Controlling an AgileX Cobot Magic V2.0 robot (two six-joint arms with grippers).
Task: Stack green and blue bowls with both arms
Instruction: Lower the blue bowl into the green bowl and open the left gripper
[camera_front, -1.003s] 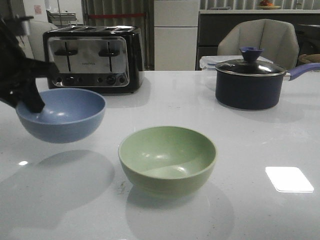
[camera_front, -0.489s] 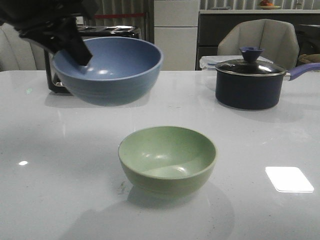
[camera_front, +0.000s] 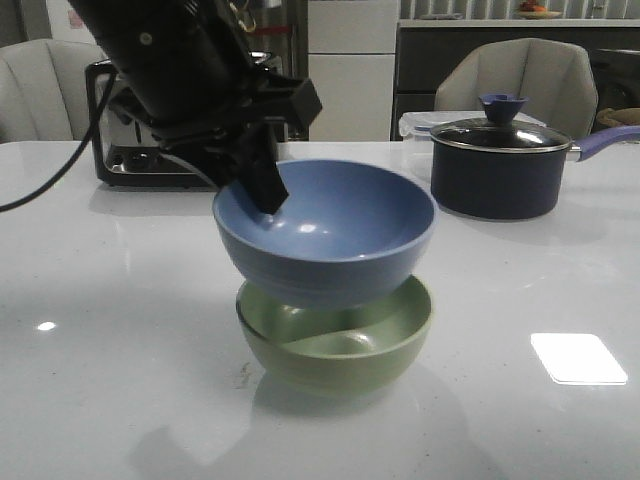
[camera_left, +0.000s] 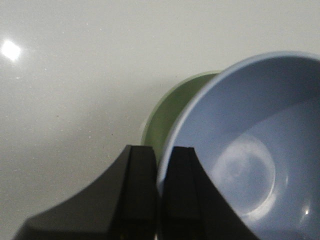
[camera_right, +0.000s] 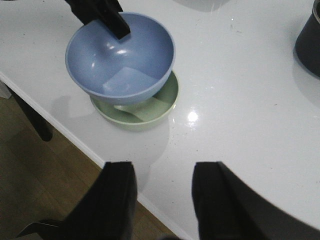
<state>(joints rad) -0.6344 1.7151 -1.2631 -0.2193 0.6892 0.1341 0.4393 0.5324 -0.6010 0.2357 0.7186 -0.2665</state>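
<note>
**Left fingers clamped on blue bowl rim, above green bowl**

Front view: left gripper (camera_front: 262, 185) pinched tight on the near-left rim of the blue bowl (camera_front: 325, 235), one finger (camera_front: 258, 172) inside the wall. Blue bowl held upright and level, directly over the green bowl (camera_front: 335, 345); contact between the two not clear. Green bowl seated on the white table (camera_front: 520, 300), roughly midway across, toward the front edge. Toaster (camera_front: 140, 150) near the far left edge, half hidden by the arm. Dark saucepan (camera_front: 500, 165) with blue knob and handle near the far right edge, well apart from the bowls. Right gripper out of sight here.

Left wrist view: two black fingers (camera_left: 137, 200) pressed close together, blue bowl (camera_left: 250, 150) rim caught between them. Crescent of green bowl (camera_left: 170, 112) showing beneath and beside the blue one. Bare table (camera_left: 75, 75) around.

Right wrist view: right gripper (camera_right: 162, 200) spread wide, nothing between its fingers (camera_right: 117, 200), hanging beyond the table edge (camera_right: 235, 90), well apart from the bowls. Blue bowl (camera_right: 125, 60) covering most of the green bowl (camera_right: 150, 112), only one side of the green rim exposed. Left gripper (camera_right: 116, 27) gripping the blue rim. Saucepan (camera_right: 309, 37) cut off at the frame edge. Wooden floor (camera_right: 35, 175) past the table edge.
</note>
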